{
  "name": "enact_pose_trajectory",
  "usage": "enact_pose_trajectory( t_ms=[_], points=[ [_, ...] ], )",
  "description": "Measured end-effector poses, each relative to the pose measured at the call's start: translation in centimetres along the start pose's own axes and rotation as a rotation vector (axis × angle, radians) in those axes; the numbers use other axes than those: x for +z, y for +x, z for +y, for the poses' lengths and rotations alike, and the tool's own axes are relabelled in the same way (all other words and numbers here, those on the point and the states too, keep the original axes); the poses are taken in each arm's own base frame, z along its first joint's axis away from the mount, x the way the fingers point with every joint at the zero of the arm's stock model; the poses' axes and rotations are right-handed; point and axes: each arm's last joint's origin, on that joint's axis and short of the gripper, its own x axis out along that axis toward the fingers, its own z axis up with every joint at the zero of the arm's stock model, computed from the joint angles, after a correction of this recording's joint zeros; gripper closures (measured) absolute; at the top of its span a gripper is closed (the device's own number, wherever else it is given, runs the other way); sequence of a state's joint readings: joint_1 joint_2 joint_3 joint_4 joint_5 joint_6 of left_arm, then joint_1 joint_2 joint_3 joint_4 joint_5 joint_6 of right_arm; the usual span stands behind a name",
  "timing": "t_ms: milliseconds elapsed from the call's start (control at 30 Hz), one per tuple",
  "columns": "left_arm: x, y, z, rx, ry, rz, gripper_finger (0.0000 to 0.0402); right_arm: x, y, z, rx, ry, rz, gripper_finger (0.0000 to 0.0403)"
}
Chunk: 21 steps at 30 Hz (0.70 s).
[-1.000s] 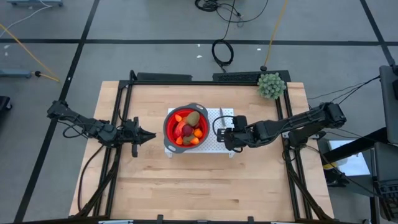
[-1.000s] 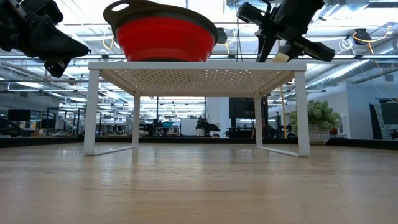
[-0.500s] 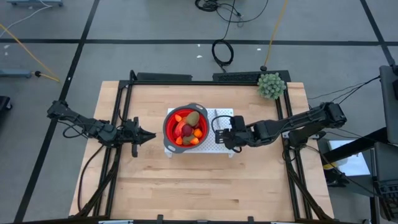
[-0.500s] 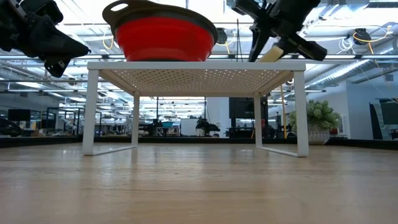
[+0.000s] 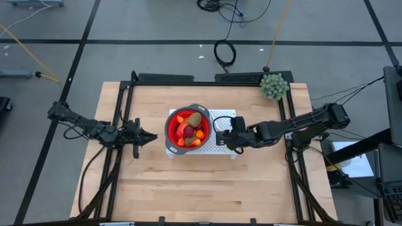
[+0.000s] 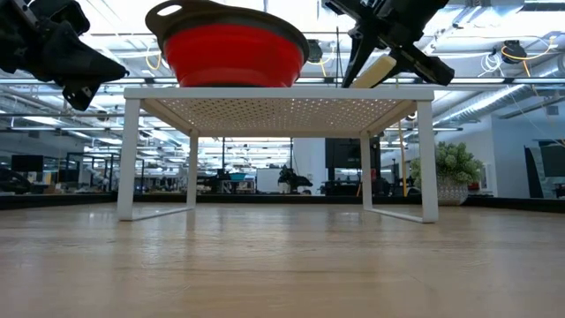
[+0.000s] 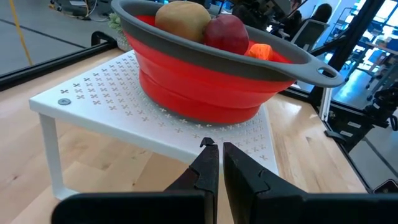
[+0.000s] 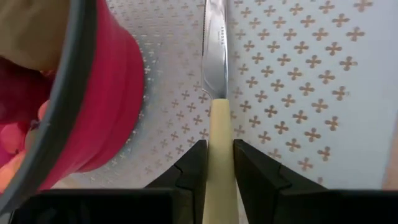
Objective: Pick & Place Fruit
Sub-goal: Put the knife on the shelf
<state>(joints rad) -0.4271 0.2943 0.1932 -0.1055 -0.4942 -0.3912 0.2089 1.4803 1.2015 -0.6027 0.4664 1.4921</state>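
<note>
- The fruit (image 5: 189, 130) sat heaped in the red bowl (image 5: 172, 129), which stood on the white perforated rack (image 5: 220, 143) in the middle of the counter (image 5: 188, 188); a brown kiwi-like piece (image 7: 183, 18) and a dark red ball (image 7: 227, 32) showed above the rim.
- The right gripper (image 5: 221, 135) was just beside the bowl, on the rack's open side, pinching the pale handle of a knife (image 8: 216, 93) between its fingers (so it held no fruit).
- The knife's long axis ran straight ahead of that gripper, alongside the bowl's wall rather than toward it, and in the low view it tilted down toward the rack top.
- The left gripper (image 5: 148, 135) hung off the rack's other side, a little apart from it, with its fingers (image 7: 208, 168) pressed together on nothing.
- From there the bowl lay directly ahead of the left gripper.
- My guess was that the right arm was nearer the fruit, but it would need to put the knife down first.
</note>
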Motion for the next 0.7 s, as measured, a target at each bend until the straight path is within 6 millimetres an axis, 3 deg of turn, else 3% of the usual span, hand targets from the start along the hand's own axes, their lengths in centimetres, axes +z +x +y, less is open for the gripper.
enact_pose_trajectory(
  t_ms=[700],
  points=[
    [-0.05,0.00,0.02,0.002,-0.005,0.004,0.0380,0.03,-0.04,0.11,0.009,-0.035,-0.002,0.0330]
  ],
)
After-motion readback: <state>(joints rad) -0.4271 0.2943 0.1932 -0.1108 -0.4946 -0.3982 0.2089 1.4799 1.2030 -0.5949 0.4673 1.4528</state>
